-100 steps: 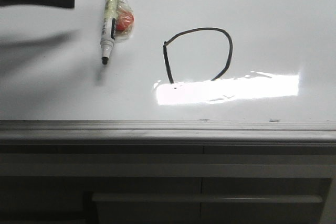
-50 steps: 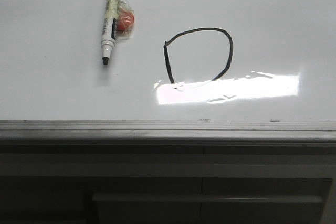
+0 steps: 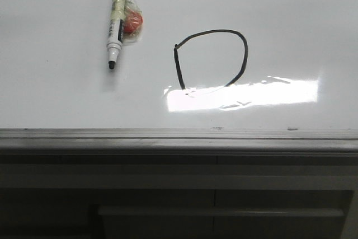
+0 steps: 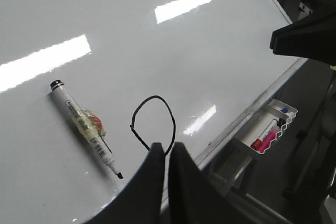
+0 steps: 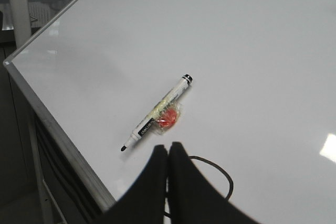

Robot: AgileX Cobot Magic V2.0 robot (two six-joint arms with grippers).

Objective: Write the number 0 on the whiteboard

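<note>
With the number 0 (image 3: 211, 59) drawn mid-whiteboard (image 3: 291, 20) and the uncapped marker (image 3: 117, 20) lying beside it, both my hands, left (image 4: 163, 150) and right (image 5: 168, 153), are clenched empty; only retreat remains.

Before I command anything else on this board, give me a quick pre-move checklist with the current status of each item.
1. The number 0 drawn on the whiteboard: ok. A black loop is there, lopsided.
2. Loop closed at the near side: cannot tell in the front view, glare covers it; the left wrist view shows it joined.
3. Marker released: ok. It lies flat on the board, beside the loop.
4. Marker cap on: not ok. The tip is bare.
5. Left tool empty: ok. Fingers together, off the board.
6. Right tool empty: ok. Fingers together, holding nothing.
</note>
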